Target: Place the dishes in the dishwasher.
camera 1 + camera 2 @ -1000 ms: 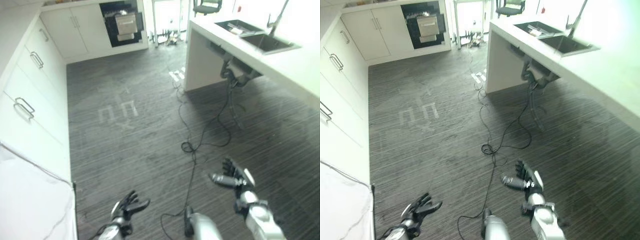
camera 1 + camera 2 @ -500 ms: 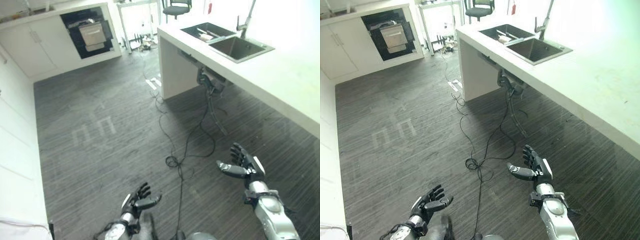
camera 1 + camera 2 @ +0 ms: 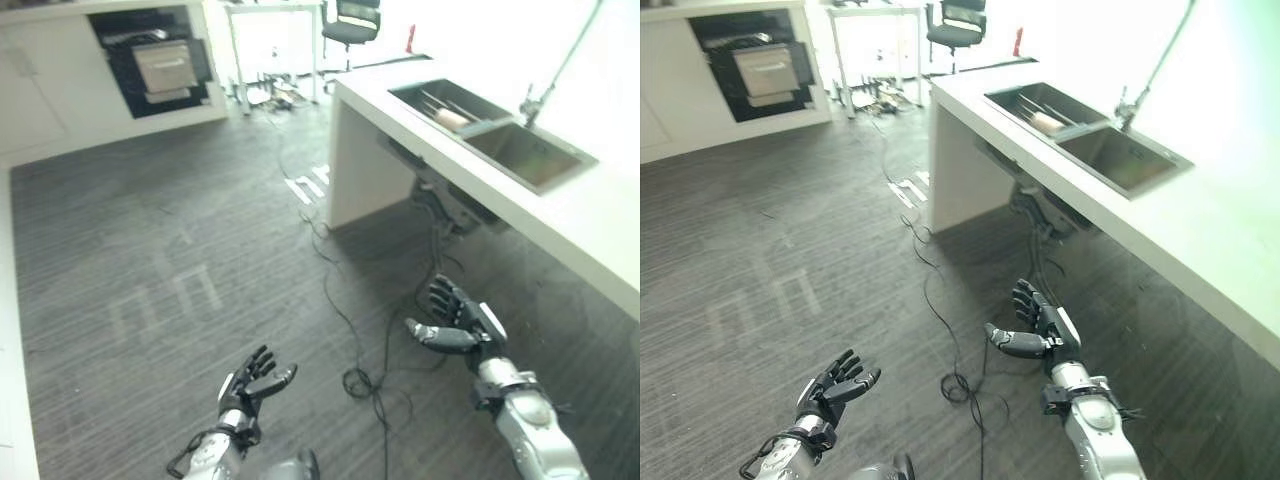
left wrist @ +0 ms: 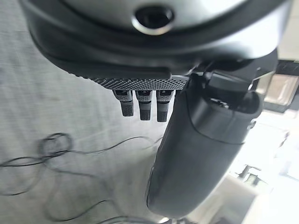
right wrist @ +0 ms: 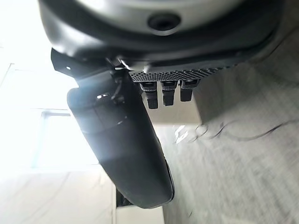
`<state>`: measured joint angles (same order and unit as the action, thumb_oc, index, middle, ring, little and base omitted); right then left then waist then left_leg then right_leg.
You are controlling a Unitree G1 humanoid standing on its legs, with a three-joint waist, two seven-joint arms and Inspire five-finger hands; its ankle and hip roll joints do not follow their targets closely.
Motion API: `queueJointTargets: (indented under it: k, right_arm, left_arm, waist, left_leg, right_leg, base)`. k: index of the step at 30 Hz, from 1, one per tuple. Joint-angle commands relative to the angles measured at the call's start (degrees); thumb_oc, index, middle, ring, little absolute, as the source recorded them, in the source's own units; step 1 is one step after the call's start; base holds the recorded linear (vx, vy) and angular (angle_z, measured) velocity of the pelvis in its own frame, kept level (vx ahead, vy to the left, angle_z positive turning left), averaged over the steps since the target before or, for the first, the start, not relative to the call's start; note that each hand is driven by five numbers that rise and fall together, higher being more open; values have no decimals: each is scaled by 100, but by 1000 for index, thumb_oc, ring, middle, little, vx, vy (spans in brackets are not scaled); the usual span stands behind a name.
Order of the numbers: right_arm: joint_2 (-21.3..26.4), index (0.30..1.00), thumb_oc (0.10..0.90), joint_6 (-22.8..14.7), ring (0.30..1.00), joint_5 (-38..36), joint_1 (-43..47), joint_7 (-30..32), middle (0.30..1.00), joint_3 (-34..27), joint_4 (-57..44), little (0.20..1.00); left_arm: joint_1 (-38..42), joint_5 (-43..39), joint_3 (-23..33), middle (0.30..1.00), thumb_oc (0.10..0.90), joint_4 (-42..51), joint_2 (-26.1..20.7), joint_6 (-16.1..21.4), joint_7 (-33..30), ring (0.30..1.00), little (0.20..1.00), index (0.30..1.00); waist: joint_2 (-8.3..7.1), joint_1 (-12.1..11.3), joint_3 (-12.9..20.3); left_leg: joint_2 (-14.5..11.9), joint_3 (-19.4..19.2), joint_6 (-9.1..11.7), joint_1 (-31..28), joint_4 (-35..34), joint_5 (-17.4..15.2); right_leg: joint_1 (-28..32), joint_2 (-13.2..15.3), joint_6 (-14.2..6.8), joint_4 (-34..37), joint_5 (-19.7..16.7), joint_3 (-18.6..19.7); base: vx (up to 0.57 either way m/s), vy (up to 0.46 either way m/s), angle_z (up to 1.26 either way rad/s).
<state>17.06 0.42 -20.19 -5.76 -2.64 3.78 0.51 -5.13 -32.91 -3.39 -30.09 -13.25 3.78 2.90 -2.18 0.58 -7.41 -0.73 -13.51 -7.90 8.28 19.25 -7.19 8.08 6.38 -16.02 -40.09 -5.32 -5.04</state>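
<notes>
The items lying in the sink (image 3: 1052,112) are too small for me to identify; the open dishwasher's (image 3: 150,62) contents are indistinct.

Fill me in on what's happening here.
Nothing is being handled yet. The left hand and right hand are both open and empty, held out over the dark floor. The sink with a few dishes in it is ahead on the right; the open dishwasher stands against the far wall.
</notes>
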Motion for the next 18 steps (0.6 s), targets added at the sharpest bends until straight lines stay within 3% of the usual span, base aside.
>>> queueJointTargets:
  k: [1,2,3,4,5,6,7,9,10,11,12,15,17,18]
  right_arm:
    - [365,900,800,-446,900,224,359,83,900,-78,-357,900]
    - [372,900,800,-491,900,183,383,82,900,67,-338,900]
    - [387,900,800,-513,900,109,340,72,900,122,-349,900]
    - [413,900,800,-575,900,27,185,93,900,62,-337,900]
    - [420,900,800,-603,900,1,121,93,900,20,-325,900]
    - [463,900,800,-724,900,-126,-106,7,900,-150,-275,900]
    - [492,900,800,-800,900,-191,-208,-77,900,-231,-227,900]
    - [544,900,800,-898,900,-260,-271,-224,900,-327,-151,900]
    - [542,900,800,-894,900,-216,-198,-275,900,-338,-142,900]
    - [545,900,800,-887,900,-201,-157,-265,900,-319,-148,900]
    - [549,900,800,-905,900,-170,-67,-186,900,-251,-130,900]
    - [556,900,800,-914,900,-48,158,134,900,-106,-109,900]
    - [597,900,800,-907,900,-39,262,239,900,-94,-117,900]
    - [672,900,800,-897,900,-112,330,246,900,-133,-151,900]
  left_arm:
    - [63,387,-258,900,800,510,-316,353,-89,900,900,900]
    - [106,247,-274,900,800,577,-326,381,-165,900,900,900]
    - [106,120,-224,900,800,668,-336,339,-134,900,900,900]
    - [84,107,-150,900,800,790,-376,247,-5,900,900,900]
    - [68,129,-123,900,800,829,-401,222,53,900,900,900]
    - [-11,193,-67,900,800,917,-465,145,193,900,900,900]
    - [-73,224,-62,900,800,922,-470,142,230,900,900,900]
    - [-161,272,-66,900,800,871,-434,238,253,900,900,900]
    - [-195,269,-85,900,800,873,-433,306,213,900,900,900]
    - [-204,242,-94,900,800,889,-440,324,190,900,900,900]
    - [-209,185,-97,900,800,877,-466,387,221,900,900,900]
    - [-134,53,-112,900,800,911,-436,410,223,900,900,900]
    - [-122,-25,-72,900,800,981,-422,364,262,900,900,900]
    - [-116,-73,-79,900,800,1078,-403,343,286,900,900,900]
  waist:
    - [409,-116,141]
    - [481,-62,55]
    - [446,-8,13]
    - [394,44,-64]
    - [378,70,-95]
    - [215,210,-184]
    - [171,326,-237]
    - [87,470,-339]
    - [92,494,-355]
    - [95,487,-358]
    - [36,464,-319]
    - [-127,381,-102]
    - [-162,375,11]
    - [-147,403,92]
  left_leg:
    - [-362,267,596,223,-206,-125]
    - [-345,306,597,76,-206,-150]
    - [-244,413,631,3,-206,-159]
    - [-118,600,659,-141,-206,-216]
    - [-79,676,667,-196,-206,-247]
    - [83,920,706,-461,-206,-398]
    - [109,1045,742,-647,-206,-512]
    - [150,1112,830,-980,-206,-759]
    - [153,1108,842,-1078,-206,-873]
    - [160,1104,832,-1098,-206,-909]
    - [222,1140,832,-1113,-206,-968]
    - [307,1064,832,-1269,-206,-1105]
    - [287,1013,861,-1460,-206,-1161]
    - [215,932,937,-1590,-206,-1031]
  right_leg:
    - [-1284,-312,395,-1007,-471,-651]
    - [-1916,-205,556,-1006,-150,-799]
    - [-2102,-220,613,-439,-45,-902]
    - [-2228,-141,645,209,-120,-1033]
    - [-2233,-114,648,401,-146,-1072]
    - [-2379,80,658,1625,-388,-1098]
    - [-2451,181,635,2260,-481,-1101]
    - [-3031,585,561,2290,-182,-904]
    - [-3176,695,531,2290,-204,-846]
    - [-3156,700,523,2290,-248,-829]
    - [-3115,679,544,2290,42,-674]
    - [-2751,677,519,2290,-22,-660]
    - [-2617,632,556,2290,11,-731]
    - [-2562,544,619,2290,81,-766]
  base:
    - [418,334,24]
    - [425,211,-32]
    - [479,17,-51]
    - [441,-90,-17]
    - [586,-268,39]
    - [567,-322,106]
    - [671,-390,154]
    - [540,-271,210]
    - [417,-182,130]
    - [413,-196,41]
    - [321,-182,16]
    - [307,-201,-55]
    - [321,-213,-30]
    - [284,-163,-11]
